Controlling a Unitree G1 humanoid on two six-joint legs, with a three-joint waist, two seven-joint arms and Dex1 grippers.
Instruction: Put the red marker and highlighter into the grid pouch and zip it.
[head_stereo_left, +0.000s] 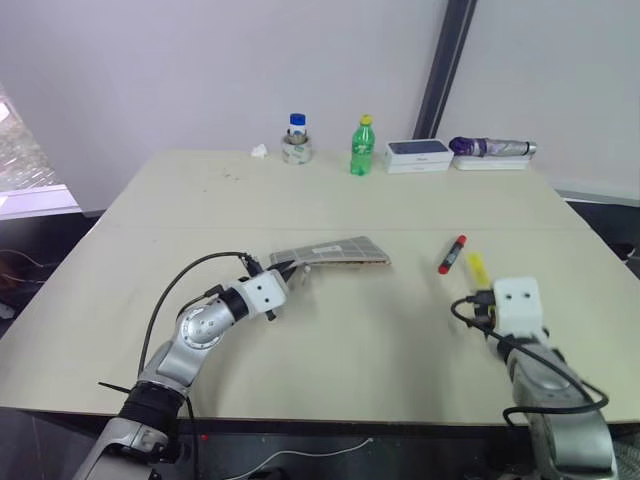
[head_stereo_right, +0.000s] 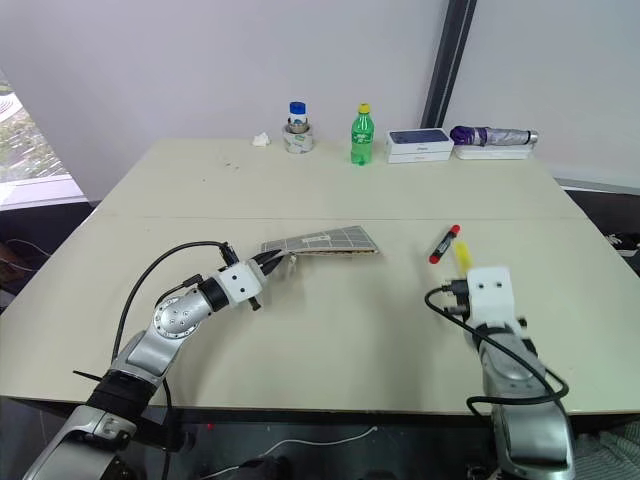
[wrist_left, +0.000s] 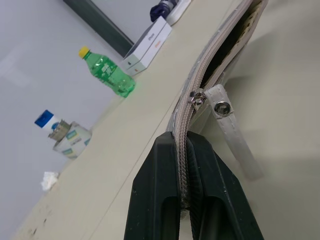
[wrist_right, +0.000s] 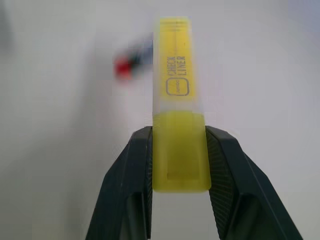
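Note:
The grid pouch (head_stereo_left: 335, 252) is held off the table at one end, grey with white lines, its free end sticking out above the tabletop. My left gripper (wrist_left: 183, 145) is shut on its zipper edge, just behind the slider (wrist_left: 197, 96); past the slider the mouth gapes open. The highlighter (wrist_right: 177, 100), chunky and yellow, sticks forward out of my right gripper (wrist_right: 178, 135), which is shut on its rear end. It also shows at the table's right (head_stereo_left: 477, 267). The red marker (head_stereo_left: 452, 254) lies on the table just left of the highlighter, between it and the pouch.
Along the table's far edge stand a green bottle (head_stereo_left: 361, 146), a tape roll with a small blue-capped bottle (head_stereo_left: 297, 142), white boxes (head_stereo_left: 418, 155), a folded purple umbrella (head_stereo_left: 492, 147) and a crumpled tissue (head_stereo_left: 259, 151). A cable loops beside my left arm.

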